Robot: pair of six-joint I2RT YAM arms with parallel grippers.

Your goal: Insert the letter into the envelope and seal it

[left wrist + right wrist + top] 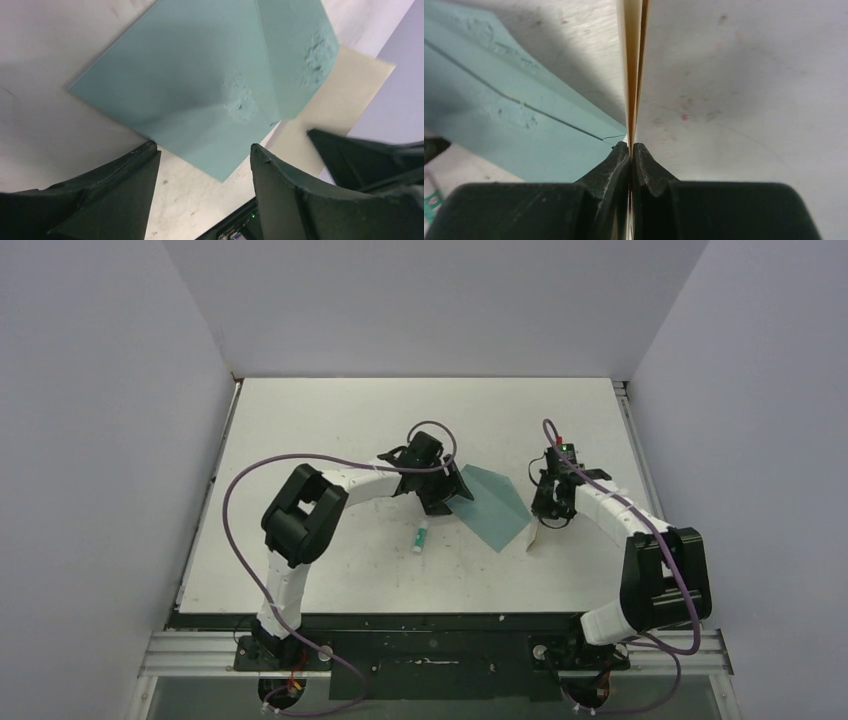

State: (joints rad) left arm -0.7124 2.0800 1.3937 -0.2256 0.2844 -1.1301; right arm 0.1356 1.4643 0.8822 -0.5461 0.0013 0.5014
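Top external: white table, grey walls

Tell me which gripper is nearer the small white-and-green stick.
Left. The left gripper is just beyond the stick, at the envelope edge; the right gripper is across the envelope, gripping the letter.

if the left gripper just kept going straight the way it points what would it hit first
Most likely the envelope: its near corner lies just ahead of the open left gripper. Depth is unclear, so the table could come first.
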